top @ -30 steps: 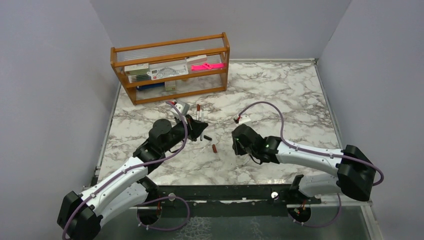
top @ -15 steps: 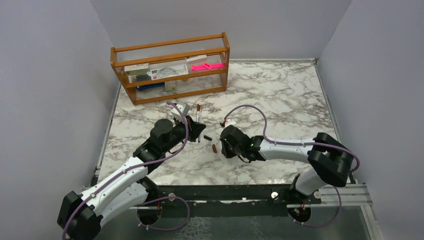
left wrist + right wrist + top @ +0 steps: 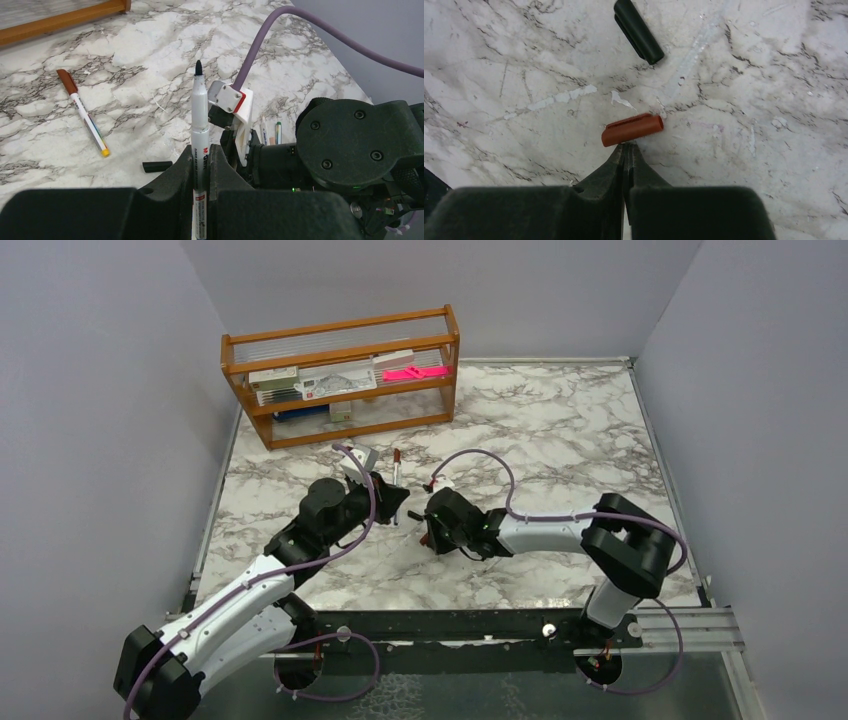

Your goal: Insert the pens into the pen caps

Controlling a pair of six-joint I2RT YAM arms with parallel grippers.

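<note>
The short red-brown plastic pen cap (image 3: pixel 632 129) lay on its side on the white marble-patterned table (image 3: pixel 560 420), near the middle and a little toward the near edge. It sat just beyond the tips of the right gripper (image 3: pixel 625 148). That gripper's fingers were pressed together with nothing between them. Their tips came right up to the cap's long side, though contact could not be made out. A short black plastic pen cap (image 3: pixel 638 31) lay on its side farther out, well apart from the red-brown one.

The left gripper (image 3: pixel 201 156) was clamped on a white marker pen with a bare black tip (image 3: pixel 199 115). The pen stood upright with its tip upward, and printed lettering showed on the barrel just above the fingers.

Since a second before, the right arm had swung toward the left edge. Its gripper had gone from right of the caps to directly over the red-brown cap, which the top view now showed only in part. The left arm had stayed in place with its pen.

A white pen with a red-brown cap fitted and a yellow end (image 3: pixel 82 112) lay flat beyond the left gripper, toward the wooden rack (image 3: pixel 340 375) in the far left corner.
</note>
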